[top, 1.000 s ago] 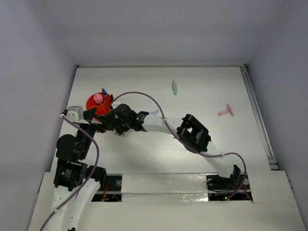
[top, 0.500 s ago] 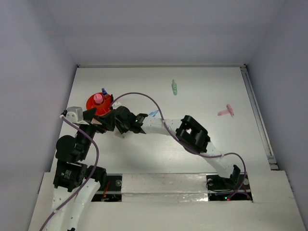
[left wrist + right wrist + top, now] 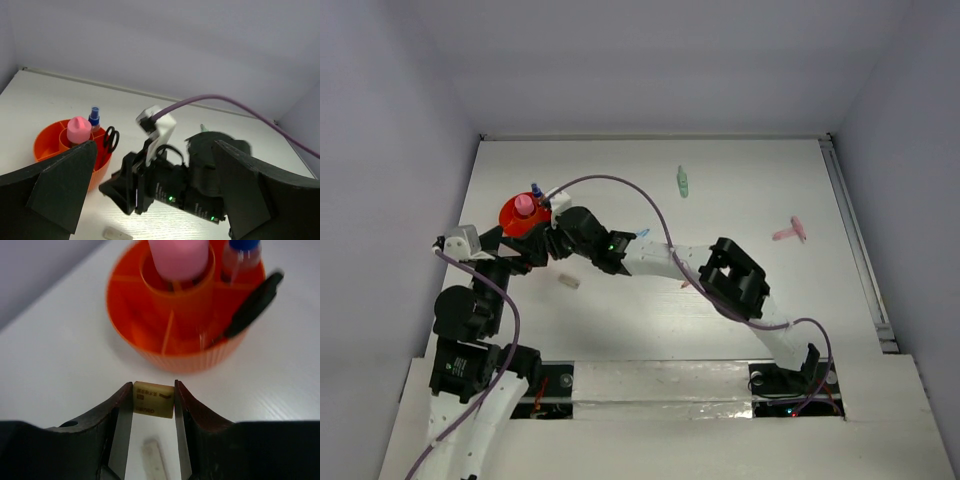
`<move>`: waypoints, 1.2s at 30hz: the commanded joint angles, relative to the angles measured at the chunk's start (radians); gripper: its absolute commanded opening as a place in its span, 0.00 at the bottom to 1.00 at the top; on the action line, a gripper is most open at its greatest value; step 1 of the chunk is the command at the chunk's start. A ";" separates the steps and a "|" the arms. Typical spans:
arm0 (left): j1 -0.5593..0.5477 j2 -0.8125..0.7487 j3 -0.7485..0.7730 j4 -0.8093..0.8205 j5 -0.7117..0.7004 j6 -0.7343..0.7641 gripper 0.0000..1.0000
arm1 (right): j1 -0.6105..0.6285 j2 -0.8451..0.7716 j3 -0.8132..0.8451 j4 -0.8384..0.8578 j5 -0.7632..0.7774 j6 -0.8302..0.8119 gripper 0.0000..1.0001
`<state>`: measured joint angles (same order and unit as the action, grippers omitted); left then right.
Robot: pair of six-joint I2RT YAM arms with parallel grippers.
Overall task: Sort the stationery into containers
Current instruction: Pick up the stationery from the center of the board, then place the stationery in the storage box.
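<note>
The round orange-red cup (image 3: 513, 217) with inner dividers stands at the table's left. It holds a pink tube (image 3: 524, 204), a clear blue-capped bottle (image 3: 535, 189) and black-handled scissors (image 3: 111, 139). My right gripper (image 3: 153, 390) is shut on a small yellowish printed eraser (image 3: 153, 401), raised just short of the cup's near wall (image 3: 185, 357). A small beige-grey piece (image 3: 568, 282) lies on the table below it. My left gripper (image 3: 155, 200) is open and empty, facing the right gripper (image 3: 117, 192) beside the cup (image 3: 50, 145).
A green marker (image 3: 682, 181) lies at the back centre and a pink piece (image 3: 789, 232) at the right. A light blue marker (image 3: 641, 233) and an orange one (image 3: 686, 284) peek out beside the right arm. Walls close off the left, back and right.
My right gripper has moved left and back toward the cup with the eraser in it. The beige-grey piece on the table now shows. The left arm shifted slightly left.
</note>
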<state>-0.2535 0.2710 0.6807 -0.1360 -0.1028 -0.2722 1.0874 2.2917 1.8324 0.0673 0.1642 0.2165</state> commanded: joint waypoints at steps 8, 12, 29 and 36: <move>0.003 -0.006 0.031 0.004 -0.083 -0.021 0.99 | 0.005 0.099 0.250 0.281 -0.106 -0.019 0.23; 0.003 -0.006 0.031 0.007 -0.080 -0.018 0.99 | 0.005 0.147 0.300 0.304 -0.109 -0.026 0.23; -0.006 -0.003 0.029 0.010 -0.071 -0.015 0.99 | 0.014 0.230 0.323 0.385 -0.066 -0.046 0.31; -0.006 -0.003 0.031 0.009 -0.074 -0.016 0.99 | 0.014 0.252 0.355 0.362 -0.066 -0.039 0.45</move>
<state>-0.2546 0.2703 0.6807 -0.1585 -0.1764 -0.2829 1.0882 2.5397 2.1387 0.3683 0.0803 0.1867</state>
